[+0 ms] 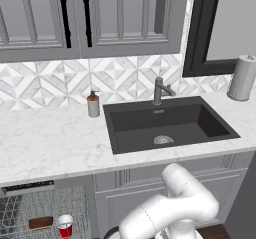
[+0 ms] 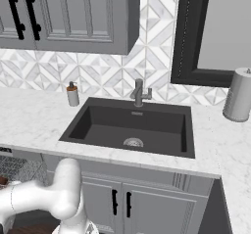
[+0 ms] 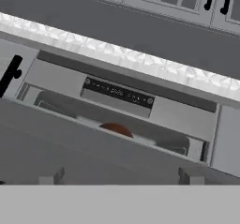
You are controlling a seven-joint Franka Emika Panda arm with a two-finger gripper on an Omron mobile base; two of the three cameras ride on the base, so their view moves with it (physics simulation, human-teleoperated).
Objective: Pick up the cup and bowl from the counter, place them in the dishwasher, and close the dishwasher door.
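Dishwasher (image 1: 45, 210) sits under the bench (image 1: 55, 143) at the lower left of the left base view, open, grey wire rack exposed below its dark control strip (image 1: 27, 187). Inside the rack: red cup (image 1: 65, 226) upright with white rim up, and the brown bowl (image 1: 41, 223) just beside it on its left; whether they touch, cannot tell. Both are off the bench top. Bench carries a black sink (image 1: 167, 125) with a grey tap (image 1: 160, 90) behind it, a soap dispenser (image 1: 93, 104) just left of the sink, and a paper towel roll (image 1: 242, 78) at the far right. Grey wall cabinets (image 1: 90, 18) hang above a patterned tile backsplash. Arm (image 1: 172, 208) is folded low in front of the base cabinets, reaching toward the dishwasher side. In the hand view, two grey fingers (image 3: 190, 176) rise at the bottom, set well apart with nothing between them, so wide. Beyond them a flat dark grey panel, the dishwasher door (image 3: 93, 157), spans the lower part; past its edge a brown curve of the bowl shows, with the marked control strip and the white bench edge farther on.
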